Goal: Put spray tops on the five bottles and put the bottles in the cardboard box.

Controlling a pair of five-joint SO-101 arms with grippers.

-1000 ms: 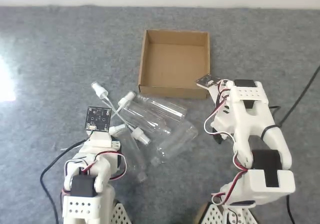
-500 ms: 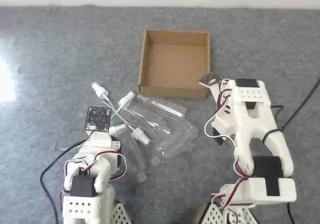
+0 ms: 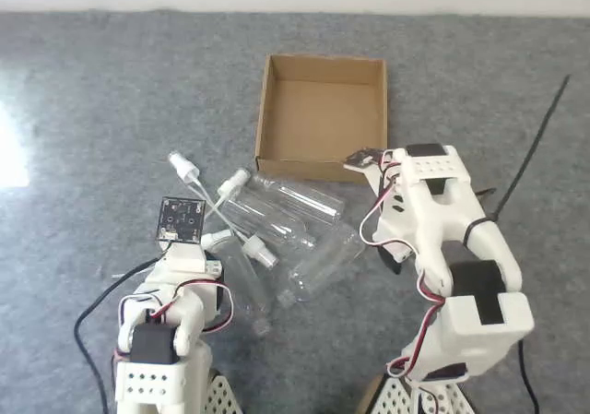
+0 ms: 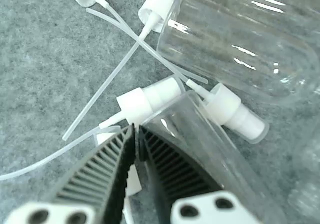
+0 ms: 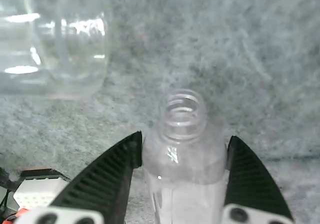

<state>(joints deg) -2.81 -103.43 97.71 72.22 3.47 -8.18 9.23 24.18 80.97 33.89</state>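
Observation:
The cardboard box (image 3: 261, 124) stands open at the back of the table. In front of it lie several clear bottles (image 3: 293, 213) in a heap, with white spray tops (image 3: 184, 167) and their thin tubes among them. My right gripper (image 5: 184, 136) is open around a bottle (image 5: 183, 115) just below its uncapped neck. Another bottle (image 5: 56, 49) lies on the carpet beyond it. The right arm (image 3: 433, 202) hangs by the box's near right corner. My left gripper (image 4: 136, 130) is shut and holds nothing. Its tip rests just short of a spray top (image 4: 150, 99) and over a bottle (image 4: 200, 139).
Grey carpet (image 3: 111, 100) covers the table. A second spray top (image 4: 235, 115) lies across the heap beside a large bottle (image 4: 240, 44). A black cable (image 3: 535, 147) rises at the right of the right arm. Open carpet lies to the left of the box.
The right arm has swung left, its wrist now closer to the box's front wall and the bottle heap. The left arm and the bottles on the carpet have not moved.

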